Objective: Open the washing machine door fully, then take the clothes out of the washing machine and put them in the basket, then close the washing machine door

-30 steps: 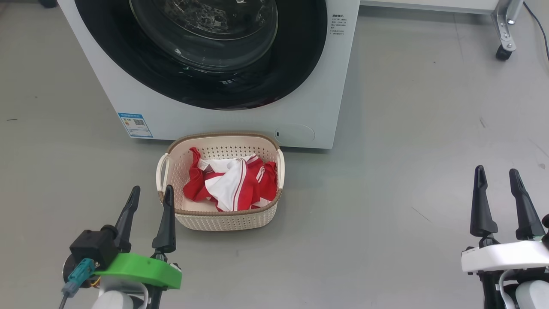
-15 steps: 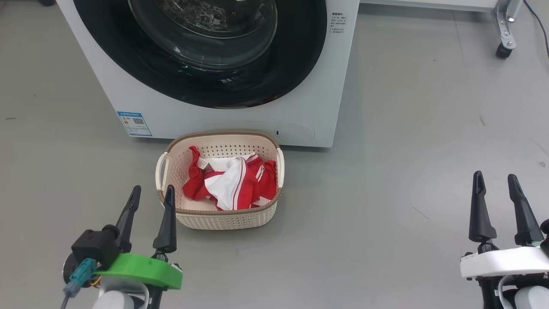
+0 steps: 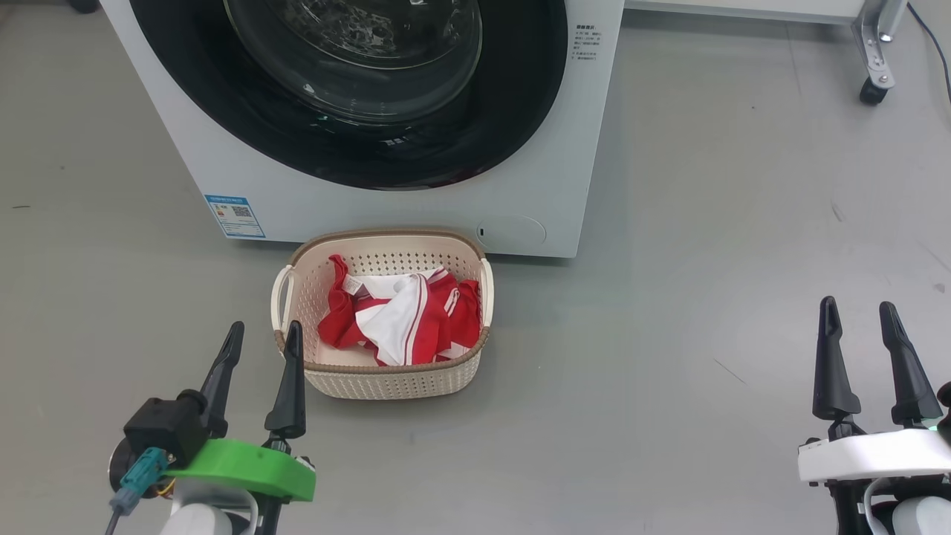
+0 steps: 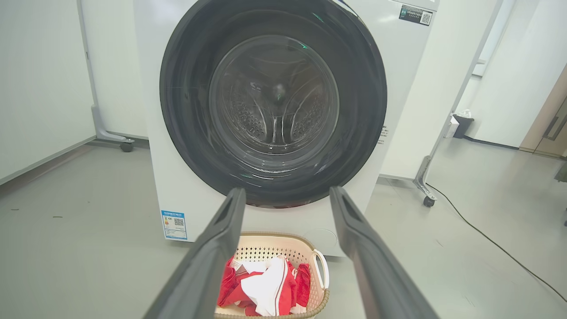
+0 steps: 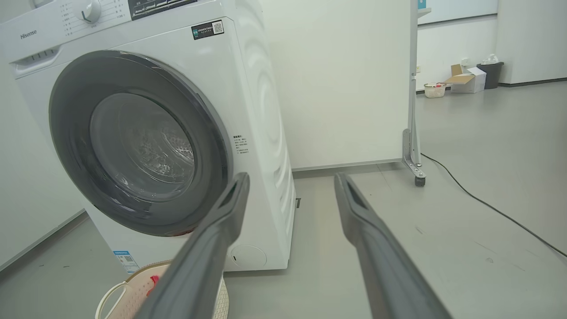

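From where I stand both arms sit low and idle. The left pincer (image 3: pixel 266 325) has its two dark fingers spread wide with nothing between them, and the right pincer (image 3: pixel 857 302) is just as wide and just as empty. The basket (image 3: pixel 386 383) stands just ahead of the left pincer's tips and slightly to their right, well off to the left of the right pincer. The clothes (image 3: pixel 401 319) lie heaped inside it. Further ahead of both pincers, the washing machine door (image 3: pixel 520 96) looks pressed flat against the washing machine (image 3: pixel 297 200). The fabric looks light and limp and would likely trail if lifted, so a pinch on the bunched ridge mid-heap would suit best. The door is stiff and its glossy rim probably slippery. I can make out no handle, so hooking its edge seems the way.
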`<state>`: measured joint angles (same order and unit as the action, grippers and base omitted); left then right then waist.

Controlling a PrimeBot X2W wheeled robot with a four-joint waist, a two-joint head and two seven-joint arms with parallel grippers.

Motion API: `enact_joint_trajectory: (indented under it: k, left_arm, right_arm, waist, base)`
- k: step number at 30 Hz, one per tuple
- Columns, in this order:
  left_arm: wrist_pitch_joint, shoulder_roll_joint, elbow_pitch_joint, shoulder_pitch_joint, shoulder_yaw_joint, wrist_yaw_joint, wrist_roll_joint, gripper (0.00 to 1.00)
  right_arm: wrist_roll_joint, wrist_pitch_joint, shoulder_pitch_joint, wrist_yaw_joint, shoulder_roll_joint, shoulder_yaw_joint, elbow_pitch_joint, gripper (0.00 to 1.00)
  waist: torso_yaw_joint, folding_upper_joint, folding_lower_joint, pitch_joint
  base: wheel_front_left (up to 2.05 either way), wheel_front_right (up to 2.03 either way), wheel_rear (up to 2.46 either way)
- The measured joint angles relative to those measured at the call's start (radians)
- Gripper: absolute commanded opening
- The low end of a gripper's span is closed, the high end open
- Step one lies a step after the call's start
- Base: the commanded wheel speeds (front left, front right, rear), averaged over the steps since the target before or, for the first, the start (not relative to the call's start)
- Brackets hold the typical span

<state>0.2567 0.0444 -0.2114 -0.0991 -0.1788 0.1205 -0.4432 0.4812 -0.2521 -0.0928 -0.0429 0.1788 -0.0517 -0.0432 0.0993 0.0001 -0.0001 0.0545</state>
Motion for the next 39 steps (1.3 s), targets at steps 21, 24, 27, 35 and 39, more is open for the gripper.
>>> enact_joint_trajectory:
  k: [21,24,27,35,39]
  left_arm:
    - [0.0,0.0,-0.007,0.002,-0.018,0.0,-0.005,1.0]
    - [0.0,0.0,-0.007,0.002,-0.018,0.0,-0.005,1.0]
    - [0.0,0.0,-0.015,0.003,-0.019,0.0,-0.021,1.0]
    - [0.0,0.0,-0.017,0.019,-0.021,0.001,-0.032,0.0]
    - [0.0,-0.007,-0.054,0.033,-0.024,0.0,-0.032,0.0]
  right_arm:
    - [-0.024,0.0,-0.018,-0.026,-0.026,0.022,0.008,1.0]
    - [-0.028,0.0,-0.018,-0.027,-0.03,0.025,0.01,1.0]
    - [-0.035,0.0,-0.018,-0.032,-0.031,0.027,0.012,1.0]
    - [-0.044,0.0,-0.019,-0.038,-0.035,0.03,0.016,0.0]
    - [-0.044,0.001,-0.026,-0.037,-0.056,0.024,0.056,0.0]
  waist:
    - [0.002,0.0,0.0001,-0.008]
    - [0.002,0.0,0.0001,-0.009]
    - [0.002,0.0,0.0001,-0.011]
    - [0.003,0.0,0.0001,-0.016]
    - [0.004,0.0,0.0001,-0.015]
  base:
    - [0.0,0.0,0.0]
    - [0.0,0.0,0.0]
    - [0.0,0.0,0.0]
    - [0.0,0.0,0.0]
    - [0.0,0.0,0.0]
